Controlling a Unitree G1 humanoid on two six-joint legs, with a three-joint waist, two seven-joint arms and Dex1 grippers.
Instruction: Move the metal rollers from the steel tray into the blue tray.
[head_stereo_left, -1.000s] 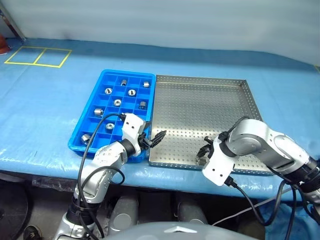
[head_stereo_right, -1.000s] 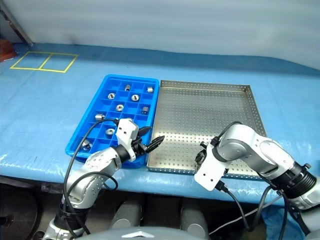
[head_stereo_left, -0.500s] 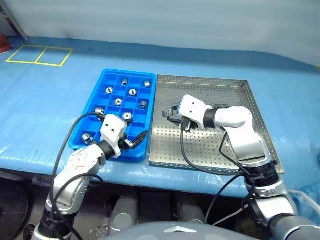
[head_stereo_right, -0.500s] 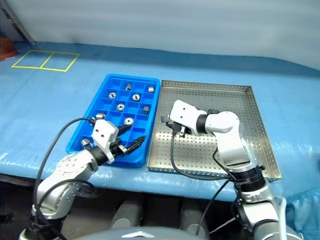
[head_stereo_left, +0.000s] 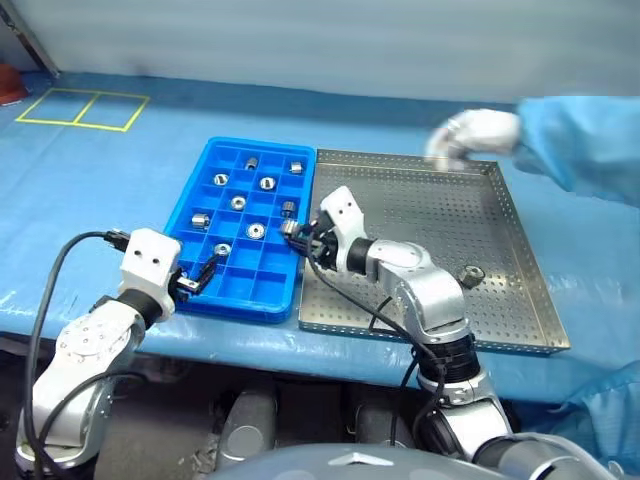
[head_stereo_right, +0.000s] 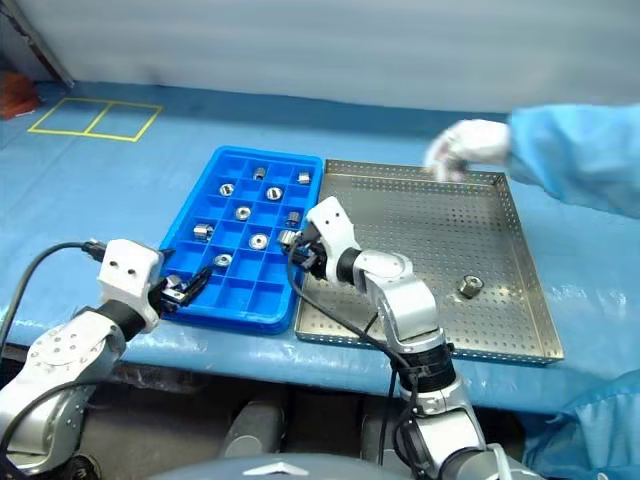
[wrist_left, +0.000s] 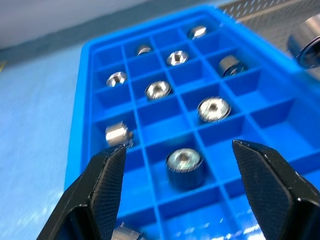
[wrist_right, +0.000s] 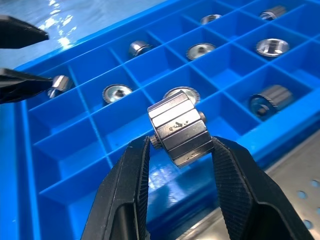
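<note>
The roller (wrist_right: 179, 131) is sitting between the fingers of the right gripper (head_stereo_left: 293, 233), which is clamping it over the near right edge of the blue tray (head_stereo_left: 190, 203), beside the seam with the steel tray (head_stereo_left: 520, 240). The grip looks shallow: the piece is standing at the fingertips and seems a little tilted. If the jaws are loosening too early or off centre, it could land on a divider wall and bounce into a wrong cell, or roll back onto the steel tray. Several cells are already holding rollers (head_stereo_left: 255, 230), so a drop into a filled cell could knock pieces together; the empty cells lie along the near rows.

One more roller (head_stereo_left: 471, 274) is lying on the steel tray near its right side, close beside the right forearm.

The left gripper (head_stereo_left: 197, 277) is hanging open and empty over the near left corner of the blue tray, with filled cells just ahead of its fingers (wrist_left: 107, 182). It is near the free cells and could crowd the right arm there.

A person's gloved hand (head_stereo_left: 472, 134) is reaching over the far edge of the steel tray. It is apart from the grippers, but a wide swing toward the last roller could meet it.
</note>
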